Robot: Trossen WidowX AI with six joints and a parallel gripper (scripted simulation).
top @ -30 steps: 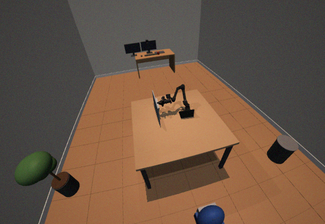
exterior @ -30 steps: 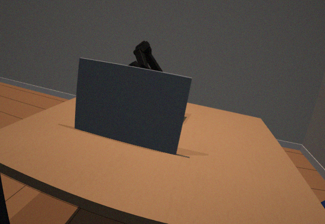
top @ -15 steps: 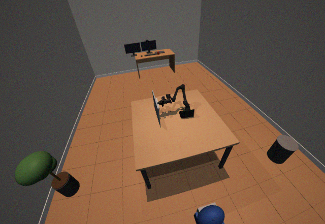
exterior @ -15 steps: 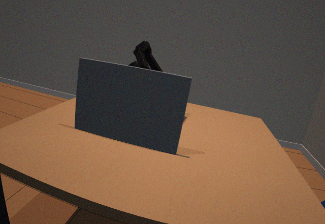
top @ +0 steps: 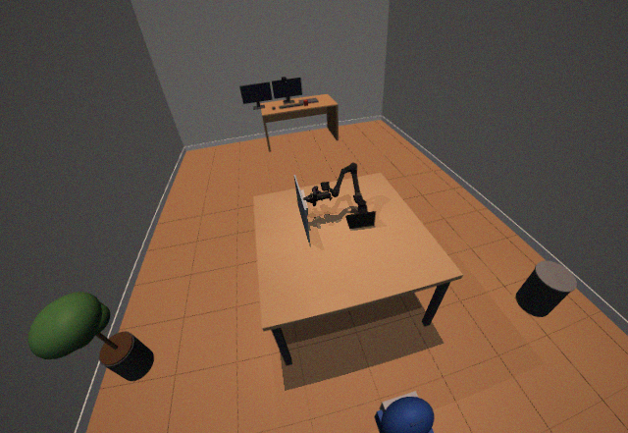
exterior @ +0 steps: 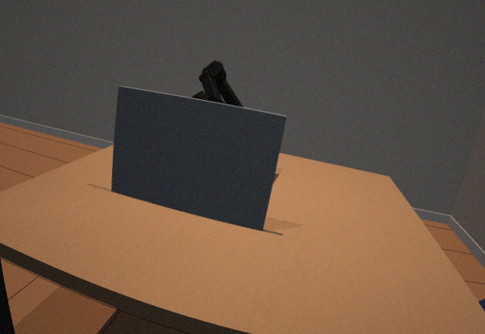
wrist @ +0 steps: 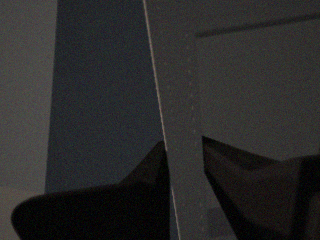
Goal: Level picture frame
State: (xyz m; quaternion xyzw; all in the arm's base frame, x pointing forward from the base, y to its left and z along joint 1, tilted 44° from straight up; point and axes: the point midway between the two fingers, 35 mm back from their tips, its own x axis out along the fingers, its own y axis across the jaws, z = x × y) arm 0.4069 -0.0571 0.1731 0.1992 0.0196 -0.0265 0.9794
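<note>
The picture frame [top: 305,205] [wrist: 177,75] is pale grey and hangs on the arm side of the upright dark blue panel [top: 302,215] [exterior: 192,154] [wrist: 100,90]. In the wrist view its side edge slants, top to the left, and is not parallel to the panel's left edge. My gripper [top: 304,198] [wrist: 180,144] is shut on the frame's side border, with one finger on each side of it. The frame's far side is out of the wrist view, and the panel hides frame and gripper in the exterior view. The screw and the notched strip are hidden.
The panel stands on the wooden table [top: 349,276] [exterior: 333,263]. The arm's black base [top: 361,219] is on the same table. A desk [top: 299,110] with two monitors stands far behind; a plant [top: 68,324], a dark bin [top: 542,294] and a blue rounded object [top: 407,415] are around the table.
</note>
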